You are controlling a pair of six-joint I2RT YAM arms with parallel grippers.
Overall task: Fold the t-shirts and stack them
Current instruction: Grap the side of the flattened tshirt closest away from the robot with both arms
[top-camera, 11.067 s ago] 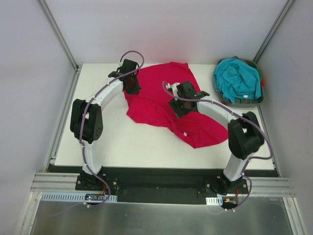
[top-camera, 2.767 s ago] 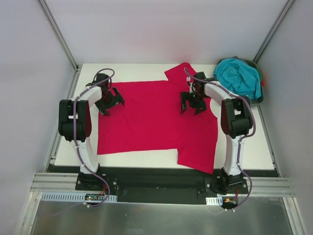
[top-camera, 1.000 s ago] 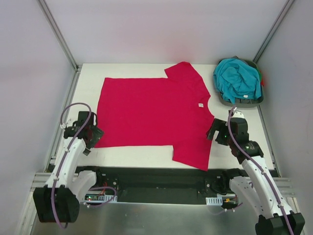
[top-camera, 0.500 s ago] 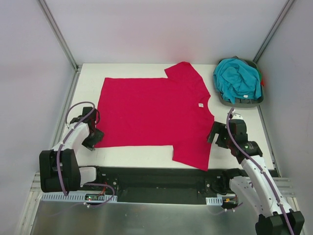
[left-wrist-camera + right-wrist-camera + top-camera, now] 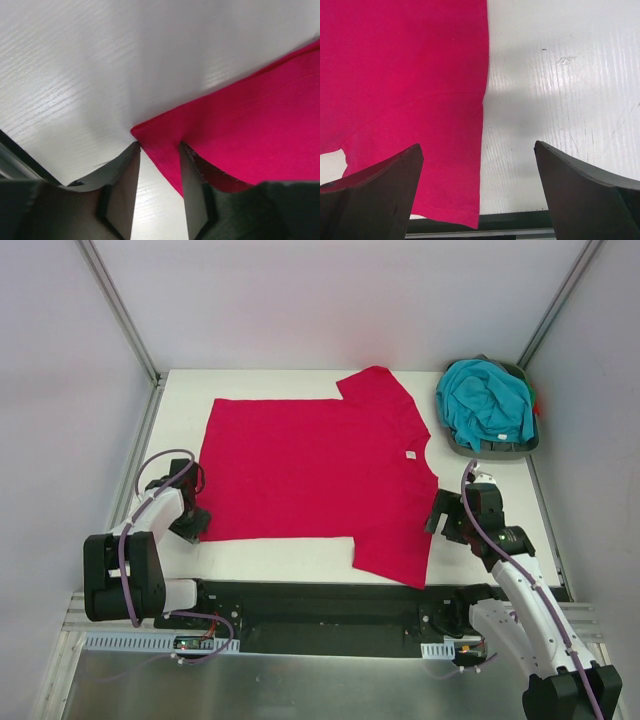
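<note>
The crimson-red t-shirt (image 5: pixel 310 470) lies spread flat on the white table (image 5: pixel 172 420), with its small white tag (image 5: pixel 409 453) at the neck on the right. My left gripper (image 5: pixel 193 524) is low at the shirt's near left corner. In the left wrist view (image 5: pixel 160 146) its jaws stand narrowly open, with the red corner (image 5: pixel 250 115) lying between them. My right gripper (image 5: pixel 440 512) is wide open above the near right sleeve edge (image 5: pixel 410 75), which runs between its fingers (image 5: pixel 370 195). The teal t-shirt (image 5: pixel 487 400) lies crumpled in the tray.
The dark grey-green tray (image 5: pixel 485 450) stands at the far right corner. The table's near edge and a black rail (image 5: pixel 320 592) run just below the shirt's near hem. Grey walls and metal posts close in the sides and back.
Within the last few seconds my left arm drew back and brought its gripper to the shirt's near left corner. My right gripper also drew back, to the near right sleeve. The shirt has not moved in the last second.
</note>
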